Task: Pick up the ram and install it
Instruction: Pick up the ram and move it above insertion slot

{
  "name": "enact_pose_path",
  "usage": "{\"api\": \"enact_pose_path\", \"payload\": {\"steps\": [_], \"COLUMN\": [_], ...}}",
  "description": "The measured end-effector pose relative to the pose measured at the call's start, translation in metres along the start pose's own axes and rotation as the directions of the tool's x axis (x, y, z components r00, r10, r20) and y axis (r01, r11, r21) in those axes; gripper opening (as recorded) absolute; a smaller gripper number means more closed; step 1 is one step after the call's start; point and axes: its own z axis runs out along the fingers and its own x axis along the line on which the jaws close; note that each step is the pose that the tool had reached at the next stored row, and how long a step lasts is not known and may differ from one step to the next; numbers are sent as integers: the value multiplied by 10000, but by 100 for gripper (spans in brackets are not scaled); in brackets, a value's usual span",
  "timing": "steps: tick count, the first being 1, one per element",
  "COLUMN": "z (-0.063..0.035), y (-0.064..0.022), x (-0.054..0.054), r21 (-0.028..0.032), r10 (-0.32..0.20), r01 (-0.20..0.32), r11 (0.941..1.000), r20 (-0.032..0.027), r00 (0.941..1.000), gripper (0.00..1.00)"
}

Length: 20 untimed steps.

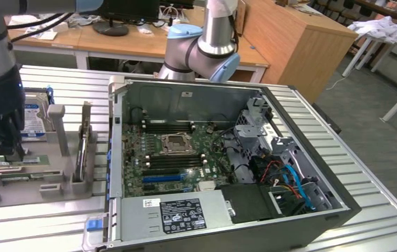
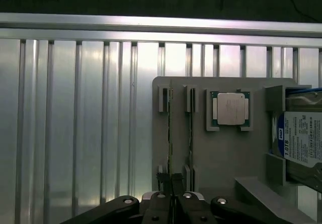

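The claw [image 2: 171, 179] is clenched around the middle of the ram [image 2: 170, 128], which is held on edge in the air, clear of its tray [image 2: 226, 153] slot. The ram's long axis runs straight out on both sides of the claw. The open computer [image 1: 184, 97] lies to the exterior view's right.

Not much readable text.

Wrist view:
- hard drive [image 2: 302, 143]: blue-and-white label with the "WD" logo in the blue strip and "1.0TB" just beside it, both printed sideways. The fine print and barcodes on the rest of the label are too small to read.
- processor chip [image 2: 230, 108]: faint marking lines on the silver lid, not legible.
- the ram [image 2: 170, 128]: seen edge-on, print can't be made out.

Exterior view:
- black label [image 1: 182, 215] on the silver power supply [image 1: 134, 223]: white logos and rows of text, unreadable.
- white sticker [image 1: 150, 202] just beside the black label: also unreadable.
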Motion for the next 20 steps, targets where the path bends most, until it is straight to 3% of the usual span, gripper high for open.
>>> {"api": "enact_pose_path", "payload": {"steps": [5,12,20], "z": [-116,-152,-382], "y": [4,5,12], "x": [-2,-3,-8], "r21": [0,0,1], "r10": [0,0,0], "r01": [0,0,0], "r11": [10000,10000,10000], "r20": [0,0,1], "r00": [10000,10000,10000], "gripper": [12,12,12]}}
